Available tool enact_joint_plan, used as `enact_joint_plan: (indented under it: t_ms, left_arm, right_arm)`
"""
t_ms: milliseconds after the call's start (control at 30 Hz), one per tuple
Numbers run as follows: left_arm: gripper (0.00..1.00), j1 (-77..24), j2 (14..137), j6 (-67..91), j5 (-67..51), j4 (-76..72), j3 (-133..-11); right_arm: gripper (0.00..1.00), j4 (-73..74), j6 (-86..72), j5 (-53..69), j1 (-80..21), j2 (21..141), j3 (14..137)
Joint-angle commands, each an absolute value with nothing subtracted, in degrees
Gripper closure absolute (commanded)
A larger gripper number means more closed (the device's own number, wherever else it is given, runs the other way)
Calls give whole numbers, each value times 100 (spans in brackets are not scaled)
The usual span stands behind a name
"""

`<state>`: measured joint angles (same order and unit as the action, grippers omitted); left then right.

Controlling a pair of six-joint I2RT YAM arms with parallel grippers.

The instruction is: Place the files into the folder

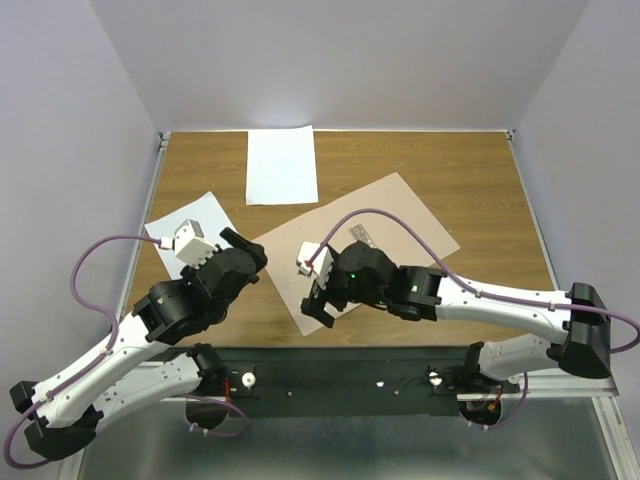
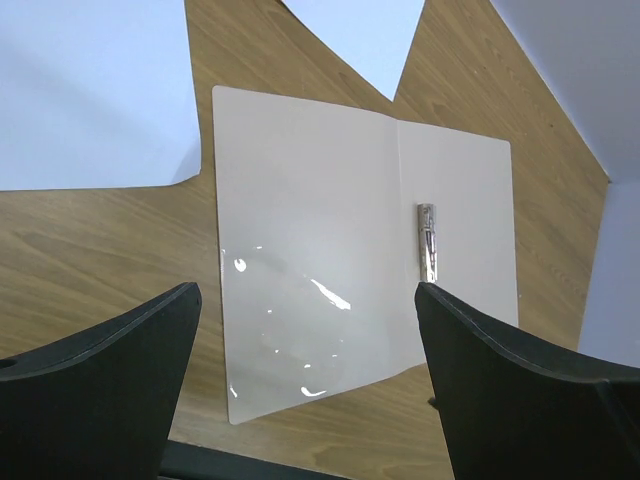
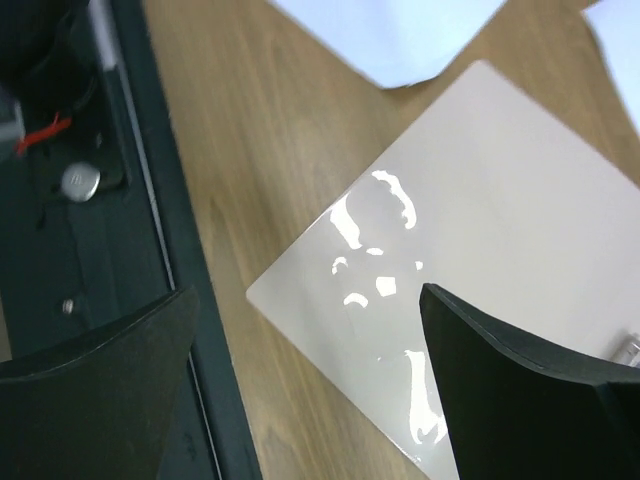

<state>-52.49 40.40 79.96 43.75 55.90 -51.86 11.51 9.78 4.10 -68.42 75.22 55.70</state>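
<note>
Paper sheets this thin are probably light and floppy and lie dead flat, so I'd pinch an edge, or slide one to overhang.

Top view: the far sheet (image 1: 281, 165) sits at the table's back edge. The left sheet (image 1: 200, 212) is under the left gripper (image 1: 248, 250). The folder (image 1: 395, 195) lies open mid-table, with the right gripper (image 1: 322, 312) over its near corner.

Left wrist: jaws wide and empty. The folder's glossy face looks slippery, and the clip (image 2: 428, 243) sits just beside the fold.

Right wrist: jaws spread too, holding nothing. There's bare wood (image 3: 260, 180) between the folder and the rail (image 3: 120, 240).
</note>
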Motion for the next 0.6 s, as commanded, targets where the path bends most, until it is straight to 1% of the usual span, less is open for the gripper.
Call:
enact_joint_plan:
  t_ms: [0,33,100,133,167,267,300,433,533,567]
  left_arm:
    - [2,-5229,4095,7788,4597,5039,-4993]
    - [2,-5221,4113,7700,4544,4871,-4844]
    - [2,-5177,4227,7568,4395,4424,-4703]
    - [2,-5133,4271,7359,4351,4273,-4572]
    - [2,-5055,4385,7269,4255,4124,-4518]
    - [2,-4449,4683,6567,3765,3552,-4430]
    - [2,-4273,4772,6339,3631,3159,-4421]
    - [2,-3036,5307,5442,2884,2103,-4315]
    - [2,-2384,5940,4730,2366,1162,-4490]
    - [2,-1877,6359,4581,1921,960,-4578]
  right_arm:
    - [0,809,-270,-1157,-6786,7567,6108]
    - [0,817,-568,-1343,-6602,7593,6169]
    - [0,826,-895,-1188,-6260,7655,6222]
    - [0,826,-1210,-717,-5788,7734,6240]
    - [0,826,-1343,-529,-5557,7804,6266]
    - [0,826,-1529,-220,-4916,8103,6328]
    - [0,826,-1538,-168,-4783,8199,6346]
    - [0,817,-1766,306,-4264,8674,6451]
    - [0,826,-1837,526,-3894,8947,6512]
    - [0,826,-1837,580,-3789,8999,6521]
